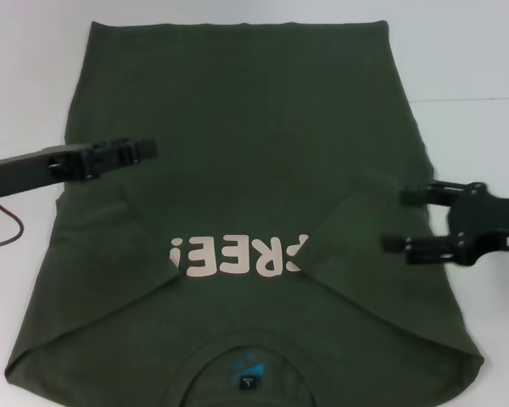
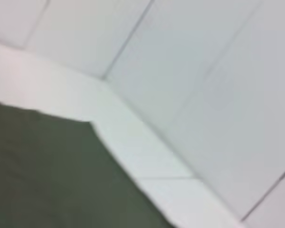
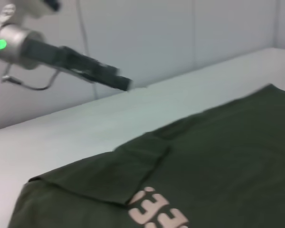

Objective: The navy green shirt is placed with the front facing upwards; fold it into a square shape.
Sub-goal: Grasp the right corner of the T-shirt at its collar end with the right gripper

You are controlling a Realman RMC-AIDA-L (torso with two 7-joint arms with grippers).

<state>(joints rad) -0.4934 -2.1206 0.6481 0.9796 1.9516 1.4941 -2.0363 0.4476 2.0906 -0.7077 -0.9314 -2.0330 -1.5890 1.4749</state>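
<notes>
Though a folded sleeve covers its start, shirt (image 1: 254,170) reads "REE!"

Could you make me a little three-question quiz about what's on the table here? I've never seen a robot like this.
1. True or false: both short sleeves of the dark olive-green cotton T-shirt lie folded inward over its body.
2. Which black gripper has its fingers spread open: A) left gripper B) right gripper?
3. Fill in: the cream block lettering is partly covered by the folded ____ on the robot's right.

Key: 1 true; 2 B; 3 sleeve.
</notes>
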